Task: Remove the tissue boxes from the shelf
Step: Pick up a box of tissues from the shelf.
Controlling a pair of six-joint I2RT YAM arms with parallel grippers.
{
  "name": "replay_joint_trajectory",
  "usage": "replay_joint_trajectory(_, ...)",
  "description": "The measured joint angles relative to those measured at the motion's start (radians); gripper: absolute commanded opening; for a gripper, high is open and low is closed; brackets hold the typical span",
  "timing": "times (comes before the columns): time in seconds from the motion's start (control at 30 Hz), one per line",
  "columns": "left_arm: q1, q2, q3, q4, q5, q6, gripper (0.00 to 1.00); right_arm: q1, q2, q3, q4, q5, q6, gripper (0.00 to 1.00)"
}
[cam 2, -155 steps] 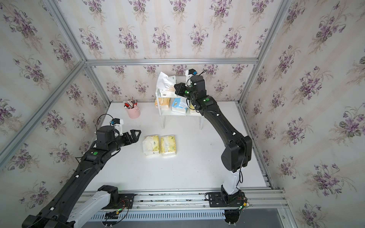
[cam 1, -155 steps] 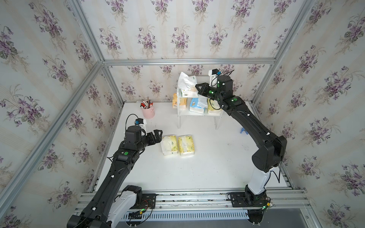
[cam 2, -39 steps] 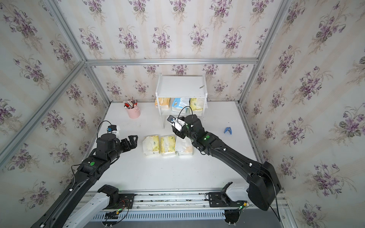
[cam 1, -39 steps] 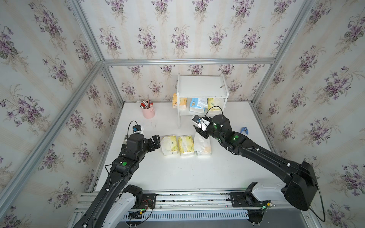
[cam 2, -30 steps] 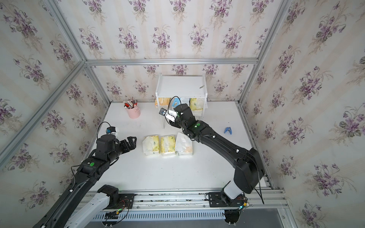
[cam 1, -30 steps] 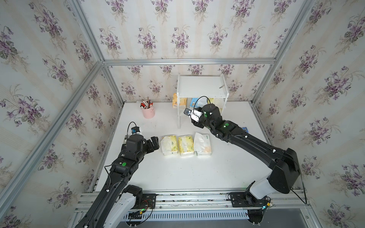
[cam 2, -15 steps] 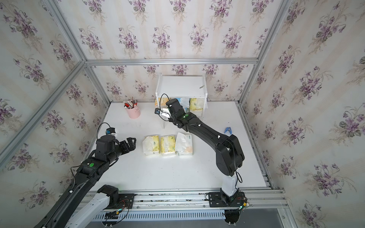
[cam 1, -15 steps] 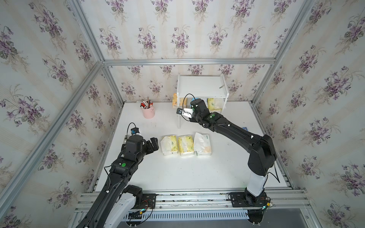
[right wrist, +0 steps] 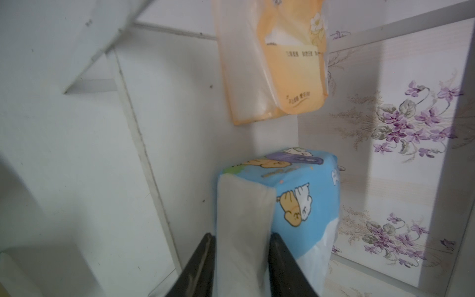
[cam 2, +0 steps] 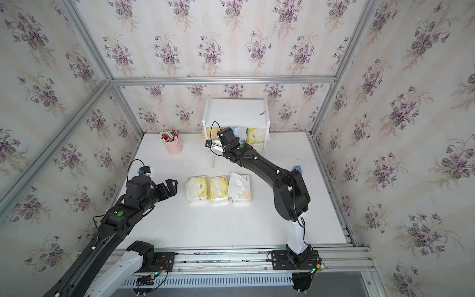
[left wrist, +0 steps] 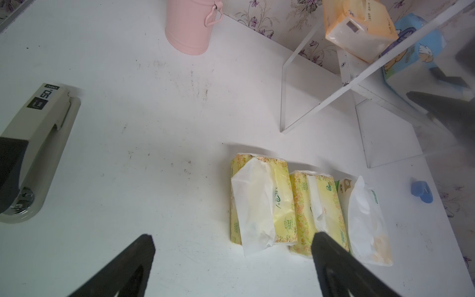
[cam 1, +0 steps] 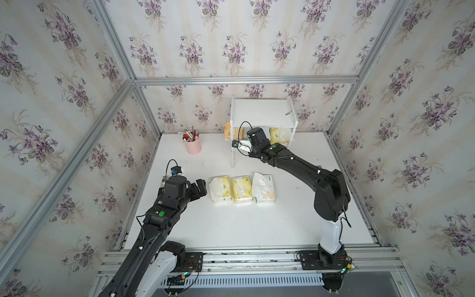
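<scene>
The right gripper [right wrist: 243, 259] has its fingers [right wrist: 282, 270] set narrow, one on each side of the white tissue sheet that sticks out of the light blue pack [right wrist: 303, 190], closing on it. That pack sits in the middle of the lower board of the shelf [cam 1: 262, 113]. The orange pack [right wrist: 290, 77] lies at the board's end toward the pink cup [cam 1: 192, 147], and a yellow-and-white pack [cam 1: 281, 134] lies at the opposite end. The shelf stands at the far edge of the bench [cam 1: 231, 226]. The left gripper [cam 1: 200, 189] hangs wide open and empty, just beside a row of three packs [cam 1: 241, 189] lying side by side mid-bench, apart from the shelf.
</scene>
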Motion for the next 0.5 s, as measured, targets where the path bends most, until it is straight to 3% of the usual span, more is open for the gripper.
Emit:
replay_joint_trajectory(0.33,0.002,0.005,0.000,0.001,0.003,0.000,0.99,0.000,0.002,-0.008,-0.003,0.005,0.036,0.02)
replay_joint_trajectory(0.5,0.001,0.002,-0.001,0.003,0.004,0.000,0.99,0.005,-0.020,-0.033,-0.003,0.006,0.050,0.00)
